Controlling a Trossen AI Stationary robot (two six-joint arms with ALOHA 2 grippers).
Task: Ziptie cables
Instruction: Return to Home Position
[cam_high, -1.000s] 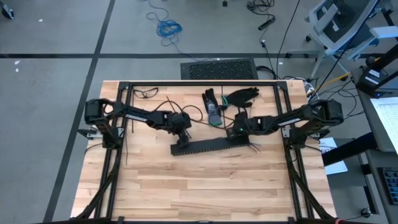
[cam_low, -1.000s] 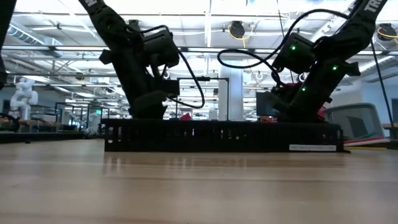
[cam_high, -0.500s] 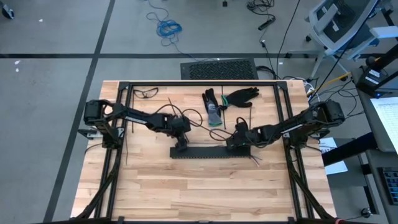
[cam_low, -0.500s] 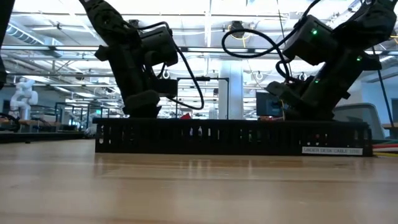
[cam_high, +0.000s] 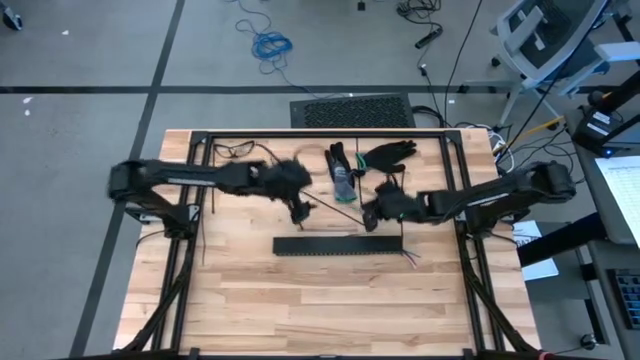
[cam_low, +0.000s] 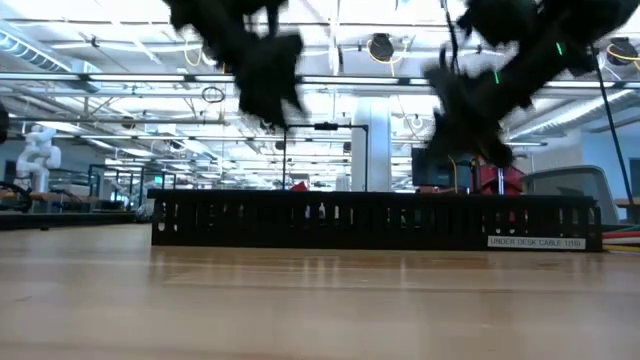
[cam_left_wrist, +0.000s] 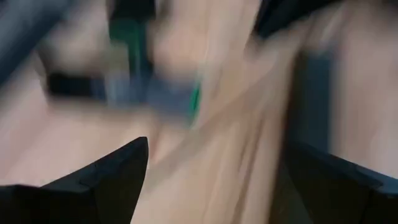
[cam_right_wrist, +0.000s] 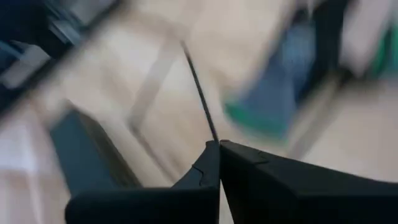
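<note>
On the near half of the bench (cam_high: 300, 300) lies one black cable duct (cam_high: 338, 245), shut, set lengthwise across the middle. The cables (cam_high: 411, 259) show only as coloured ends poking out of its right end. Just beyond it both grippers hang above the wood: the left gripper (cam_high: 299, 210) with its fingers (cam_left_wrist: 106, 180) spread wide, the right gripper (cam_high: 371, 217) with its fingers (cam_right_wrist: 261, 180) pressed together. One ziptie (cam_high: 332, 213) lies slanted between them; whether the right fingertips pinch it I cannot tell. A second ziptie (cam_high: 204, 240) lies by the left frame rail. Farther back lie a black glove (cam_high: 392, 153), a second glove (cam_high: 339, 163) and one pair of glasses (cam_high: 235, 150).
</note>
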